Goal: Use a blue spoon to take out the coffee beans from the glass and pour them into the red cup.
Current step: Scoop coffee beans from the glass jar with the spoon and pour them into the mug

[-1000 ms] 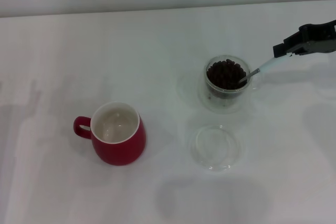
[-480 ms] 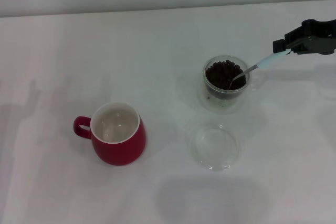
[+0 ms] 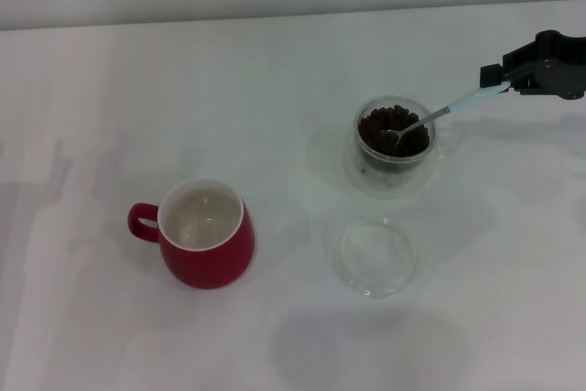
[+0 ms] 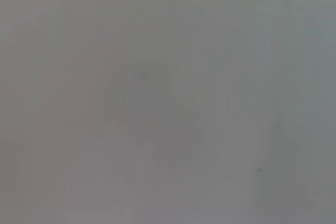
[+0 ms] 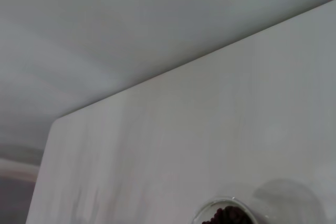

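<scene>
My right gripper [image 3: 499, 82] pinches the blue spoon [image 3: 446, 113] by its handle, bowl sunk in the coffee beans [image 3: 394, 129] inside the glass [image 3: 396, 146]; I should lift level toward the red cup [image 3: 207, 235].

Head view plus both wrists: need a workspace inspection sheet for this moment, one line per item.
Surface: white table, no spills seen.
Job's things: glass holds coffee beans; blue spoon slants down with its bowl in the beans; red cup stands upright nearer the robot on its left side, handle pointing to the robot's left, no beans seen inside.
Clutter: flat clear glass dish in front of the glass.
Hands: right hand is shut on the blue spoon's handle end, beyond the glass on the robot's right; left hand not in view.
Cables: nothing seen.
Surroundings: pale wall behind the table; left wrist view shows nothing distinct.
</scene>
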{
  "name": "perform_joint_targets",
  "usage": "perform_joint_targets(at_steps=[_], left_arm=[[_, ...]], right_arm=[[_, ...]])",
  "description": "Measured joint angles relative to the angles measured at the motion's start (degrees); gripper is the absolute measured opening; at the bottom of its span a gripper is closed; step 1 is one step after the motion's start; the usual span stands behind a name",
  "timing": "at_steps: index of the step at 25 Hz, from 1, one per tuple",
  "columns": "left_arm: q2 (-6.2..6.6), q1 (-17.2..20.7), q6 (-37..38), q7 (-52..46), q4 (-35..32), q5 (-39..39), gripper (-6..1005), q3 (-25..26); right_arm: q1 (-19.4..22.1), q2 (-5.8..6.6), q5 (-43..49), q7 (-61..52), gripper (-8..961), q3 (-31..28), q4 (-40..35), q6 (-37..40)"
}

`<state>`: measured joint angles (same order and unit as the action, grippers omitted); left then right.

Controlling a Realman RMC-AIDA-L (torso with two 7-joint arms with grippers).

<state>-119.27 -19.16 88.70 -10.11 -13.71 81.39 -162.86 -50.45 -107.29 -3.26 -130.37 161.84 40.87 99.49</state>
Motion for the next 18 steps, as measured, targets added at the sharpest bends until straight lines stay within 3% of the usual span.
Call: perform_joint_targets(at_steps=[6, 13, 18], left_arm=[[-0.10, 0.0, 0.0, 0.0, 0.7, -0.2, 830, 0.0], [-0.02, -0.1, 0.0, 0.0, 0.7, -0.4, 830, 0.0], [0.00, -0.2, 0.1, 0.0, 0.6, -0.5, 830, 0.0]], right_arm=[[1.1, 0.23, -0.9, -0.5, 145, 0.0, -1.5, -1.3], [2.7, 2.08, -2.3, -1.4, 145, 0.0, -6.4, -3.1], [3.4, 2.54, -3.3, -2.3, 145, 0.0, -7.1, -3.7]])
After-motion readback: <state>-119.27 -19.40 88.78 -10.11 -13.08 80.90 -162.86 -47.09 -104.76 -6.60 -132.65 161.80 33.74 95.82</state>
